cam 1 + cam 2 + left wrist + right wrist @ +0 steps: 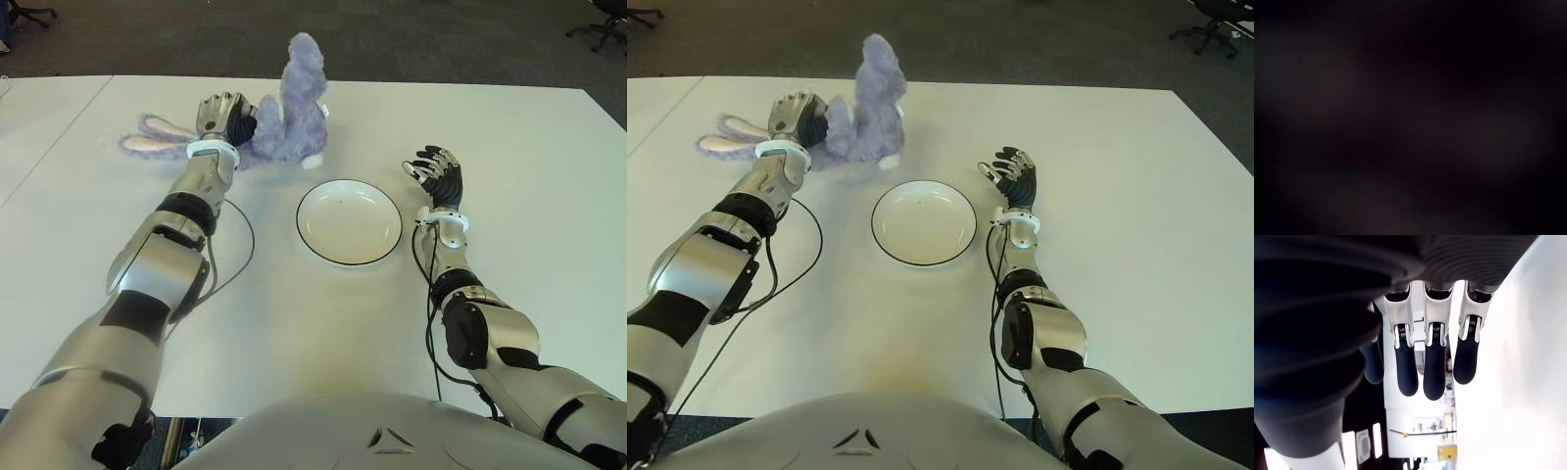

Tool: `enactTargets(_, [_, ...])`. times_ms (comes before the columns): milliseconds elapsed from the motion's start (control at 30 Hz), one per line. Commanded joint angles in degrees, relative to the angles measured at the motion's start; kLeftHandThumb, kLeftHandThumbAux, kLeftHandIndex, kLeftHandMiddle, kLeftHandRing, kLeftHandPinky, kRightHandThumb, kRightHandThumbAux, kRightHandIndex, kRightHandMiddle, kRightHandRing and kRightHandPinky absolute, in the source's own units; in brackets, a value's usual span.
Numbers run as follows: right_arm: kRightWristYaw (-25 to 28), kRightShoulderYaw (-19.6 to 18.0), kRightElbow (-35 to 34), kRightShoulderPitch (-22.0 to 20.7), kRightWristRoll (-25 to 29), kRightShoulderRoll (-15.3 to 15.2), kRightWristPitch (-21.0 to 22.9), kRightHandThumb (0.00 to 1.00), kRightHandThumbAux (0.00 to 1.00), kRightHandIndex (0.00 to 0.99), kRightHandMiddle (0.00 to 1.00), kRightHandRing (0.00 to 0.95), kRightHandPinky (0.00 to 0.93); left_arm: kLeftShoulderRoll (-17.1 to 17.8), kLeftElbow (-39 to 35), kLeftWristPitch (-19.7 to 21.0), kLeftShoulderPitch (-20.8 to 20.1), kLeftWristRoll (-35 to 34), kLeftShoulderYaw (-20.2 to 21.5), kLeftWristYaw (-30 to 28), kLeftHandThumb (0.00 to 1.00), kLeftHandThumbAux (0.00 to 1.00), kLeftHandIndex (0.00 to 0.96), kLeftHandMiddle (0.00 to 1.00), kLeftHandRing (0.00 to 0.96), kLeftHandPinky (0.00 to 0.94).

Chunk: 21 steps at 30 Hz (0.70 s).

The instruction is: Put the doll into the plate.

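A purple plush rabbit doll [294, 103] sits at the far side of the white table, its pink-lined ears [152, 137] trailing to the left. My left hand [227, 119] grips the doll near its head with its fingers curled into the plush. The left wrist view is entirely dark. An empty white plate [349, 221] with a dark rim lies in the middle of the table, nearer to me than the doll. To the right of the plate my right hand [437, 174] shows with half-curled fingers [1434, 367] that hold nothing.
A black cable [240, 245] loops on the table [294, 323] beside my left forearm. Dark carpet lies beyond the far table edge, with office chair bases [598, 29] at the back corners.
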Motion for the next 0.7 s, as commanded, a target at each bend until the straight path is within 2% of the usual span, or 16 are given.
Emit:
enactTargets(33, [0.6,-1.2,8.9,14.9,1.5,4.0,7.1,0.081,0.840,0.294,0.356,0.379,0.371,1.7,-4.7,-0.9,-2.6,2.8,-2.0,2.6,0.836,0.633,0.718,0.816,0.812,0.802])
enactTargets(133, [0.9,-1.2,8.9,14.9,1.6,4.0,7.1,0.080,0.836,0.297,0.351,0.367,0.340,1.9,-6.6,-0.7,-2.4,3.8,-2.4,2.9,0.860,0.637,0.724,0.825,0.823,0.829])
enactTargets(200, [0.8,-1.0,8.9,14.9,1.5,4.1,7.1,0.079,0.839,0.299,0.348,0.359,0.335,2.1,-8.8,-0.4,-1.8,4.2,-2.3,2.7,0.862,0.634,0.721,0.823,0.819,0.796])
enactTargets(600, [0.2,-0.4,8.9,14.9,0.9,4.0,7.6,0.052,0.847,0.292,0.346,0.355,0.337,3.9,-21.4,1.9,2.0,5.0,-1.1,-0.4,0.839,0.624,0.695,0.801,0.798,0.745])
enactTargets(700, [-0.3,-0.1,8.9,14.9,0.6,4.0,7.7,0.031,0.844,0.288,0.345,0.352,0.330,4.2,-23.6,2.4,2.5,5.2,-1.0,-0.8,0.836,0.620,0.688,0.798,0.798,0.774])
